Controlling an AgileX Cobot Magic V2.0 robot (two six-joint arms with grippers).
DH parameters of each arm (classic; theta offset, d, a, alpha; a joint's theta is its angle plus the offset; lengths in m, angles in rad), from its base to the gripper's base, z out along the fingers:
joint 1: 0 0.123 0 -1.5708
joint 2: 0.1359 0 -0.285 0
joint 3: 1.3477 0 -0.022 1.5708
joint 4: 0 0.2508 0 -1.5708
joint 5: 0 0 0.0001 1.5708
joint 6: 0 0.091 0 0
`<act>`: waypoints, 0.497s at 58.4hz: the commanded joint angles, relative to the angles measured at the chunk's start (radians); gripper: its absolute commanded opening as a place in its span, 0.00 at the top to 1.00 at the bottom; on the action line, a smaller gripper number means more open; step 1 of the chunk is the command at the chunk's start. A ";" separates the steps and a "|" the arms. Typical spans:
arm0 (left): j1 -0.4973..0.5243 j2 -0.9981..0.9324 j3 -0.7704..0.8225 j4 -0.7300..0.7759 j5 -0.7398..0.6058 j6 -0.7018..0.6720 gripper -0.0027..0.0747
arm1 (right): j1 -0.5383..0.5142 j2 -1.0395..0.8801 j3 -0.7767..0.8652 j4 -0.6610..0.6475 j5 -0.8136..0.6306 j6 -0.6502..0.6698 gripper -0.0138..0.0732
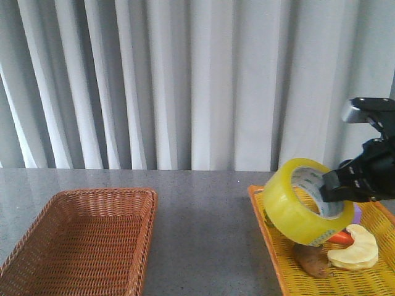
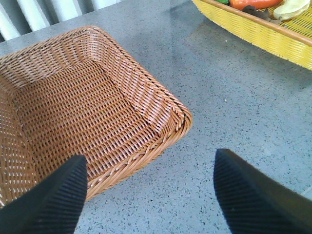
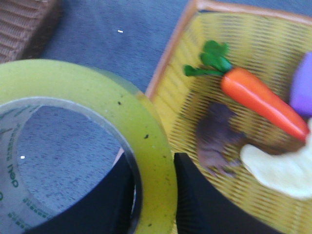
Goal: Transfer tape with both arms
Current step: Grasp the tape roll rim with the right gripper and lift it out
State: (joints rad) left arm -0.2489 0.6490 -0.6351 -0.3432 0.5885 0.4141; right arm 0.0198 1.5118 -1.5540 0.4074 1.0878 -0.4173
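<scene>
Front view: the right end effector (image 1: 338,185) grips the tape (image 1: 300,200) aloft (tilted) over the yellow basket (image 1: 271,253).

Translucent yellow tape (image 1: 300,200) with white printed core, brown woven basket (image 1: 86,240), yellow mesh tray (image 1: 271,246), orange carrot (image 3: 263,100).

A pale grey-white curtain (image 1: 185,80) hung in long vertical folds across the whole back of the room, reaching down to the far edge of the desk (image 1: 203,209). The desk was grey and finely speckled, with a dull, even sheen under soft, diffuse light and only faint shadows.
</scene>
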 commanded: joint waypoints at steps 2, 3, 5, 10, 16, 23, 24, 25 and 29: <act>-0.008 0.001 -0.033 -0.026 -0.070 -0.001 0.30 | 0.118 0.017 -0.069 0.000 -0.094 -0.006 0.70; -0.008 0.001 -0.033 -0.026 -0.070 -0.001 0.30 | 0.133 0.030 -0.074 -0.014 -0.105 0.000 0.70; -0.008 0.001 -0.033 -0.026 -0.070 -0.001 0.30 | 0.171 0.050 -0.084 -0.039 -0.123 0.011 0.70; -0.008 0.001 -0.033 -0.026 -0.070 -0.001 0.30 | 0.259 0.107 -0.109 -0.116 -0.156 0.049 0.70; -0.008 0.001 -0.033 -0.026 -0.070 -0.001 0.30 | 0.334 0.185 -0.136 -0.213 -0.184 0.102 0.70; -0.008 0.001 -0.033 -0.026 -0.070 -0.001 0.30 | 0.395 0.271 -0.167 -0.319 -0.220 0.165 0.70; -0.008 0.001 -0.033 -0.026 -0.070 -0.001 0.30 | 0.399 0.280 -0.172 -0.330 -0.225 0.173 0.70; -0.008 0.001 -0.033 -0.026 -0.070 -0.001 0.30 | 0.403 0.288 -0.174 -0.346 -0.231 0.179 0.70; -0.008 0.001 -0.033 -0.026 -0.070 -0.001 0.30 | 0.419 0.324 -0.179 -0.391 -0.261 0.202 0.70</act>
State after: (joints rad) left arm -0.2489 0.6490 -0.6351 -0.3432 0.5875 0.4141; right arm 0.4240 1.8486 -1.6858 0.0819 0.9325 -0.2534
